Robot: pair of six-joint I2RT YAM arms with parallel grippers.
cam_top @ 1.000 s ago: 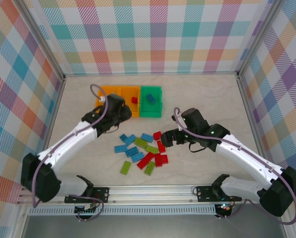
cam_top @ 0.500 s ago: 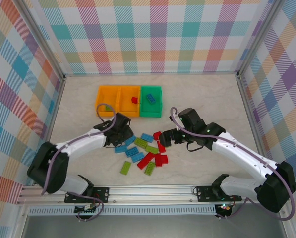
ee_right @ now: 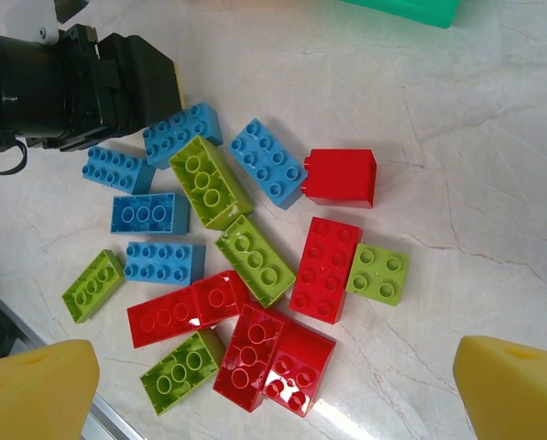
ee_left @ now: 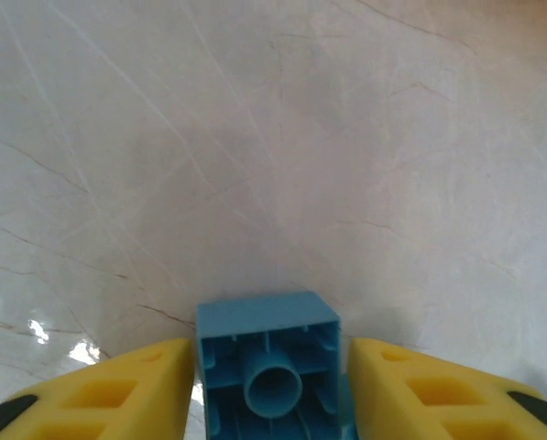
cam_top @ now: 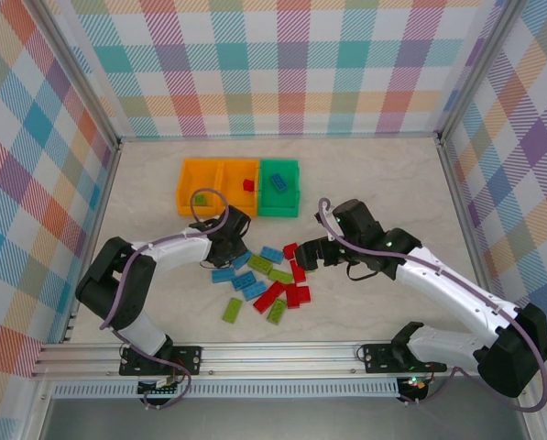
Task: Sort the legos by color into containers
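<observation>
Legos nearest first: the blue brick (ee_left: 268, 367) sits right between my left fingers (ee_left: 117, 390), its hollow underside turned up at the wrist camera, with a yellow pad tight against each side. I read that as my left gripper (cam_top: 231, 244) clamped on it across its narrow width. From the right wrist view, it is hidden behind that gripper. I cannot tell whether the brick is clear of the table (cam_top: 365, 183).

Just beyond, the loose red, blue and lime bricks lie bunched between my two arms. My right gripper (cam_top: 302, 255) hangs over their right side with its jaws spread wide and nothing in them.

Farther out, the containers (cam_top: 239, 163) stand in a row well apart from the pile. From my left fingers the green bin (cam_top: 297, 188) lies ahead and off to my right, at the right end of the row. It holds a blue lego (cam_top: 279, 183), so I judge that is where this brick belongs. The middle orange bin (cam_top: 239, 197) holds a red lego (cam_top: 248, 184), and the left orange bin (cam_top: 186, 179) holds a lime one (cam_top: 201, 197). The coming carry is therefore forward and rightward, past the middle orange bin, and my left arm, the loaded one, is nearer the row.
</observation>
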